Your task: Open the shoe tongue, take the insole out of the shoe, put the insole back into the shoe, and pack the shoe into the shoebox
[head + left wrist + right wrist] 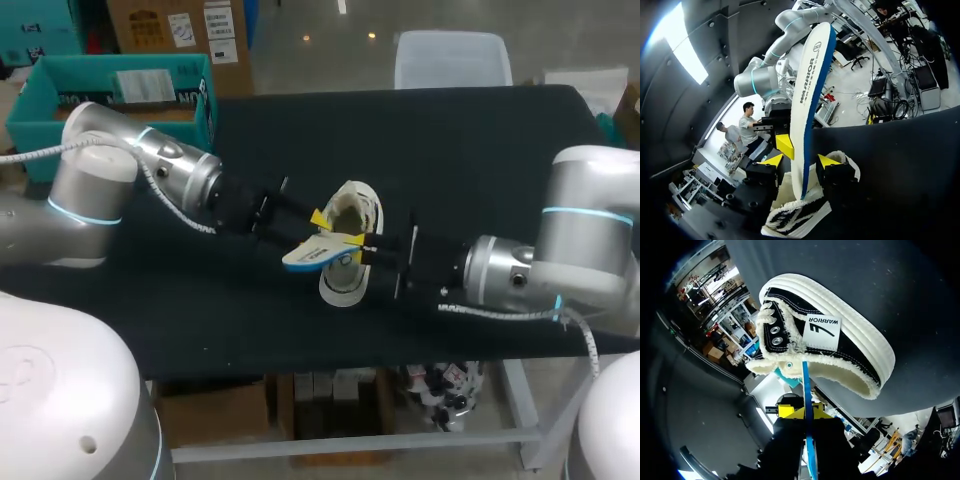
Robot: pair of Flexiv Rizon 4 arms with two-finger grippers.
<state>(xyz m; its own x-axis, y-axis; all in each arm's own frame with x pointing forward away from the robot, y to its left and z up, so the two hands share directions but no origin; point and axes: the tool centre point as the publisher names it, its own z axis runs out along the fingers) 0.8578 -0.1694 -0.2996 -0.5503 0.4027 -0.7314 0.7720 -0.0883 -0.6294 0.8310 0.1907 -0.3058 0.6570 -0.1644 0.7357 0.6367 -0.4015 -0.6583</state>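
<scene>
Site reads as a robotics lab: my silver-grey jointed left arm [95,170] and matching right arm [585,240] flank the black cloth-topped metal-frame table [450,150].

shoe [850,347]: black woven cloth, frayed cream trim, metal eyelets, smooth matt cream rubber sole
insole [810,95]: smooth white face, blue edge
table [450,150]: matt black top
arms [585,230]: smooth silver-grey shell, soft sheen

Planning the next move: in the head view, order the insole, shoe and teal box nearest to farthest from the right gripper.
1. insole, held in the right gripper.
2. shoe, just beyond it, mid-table.
3. teal box, far left corner.
</scene>
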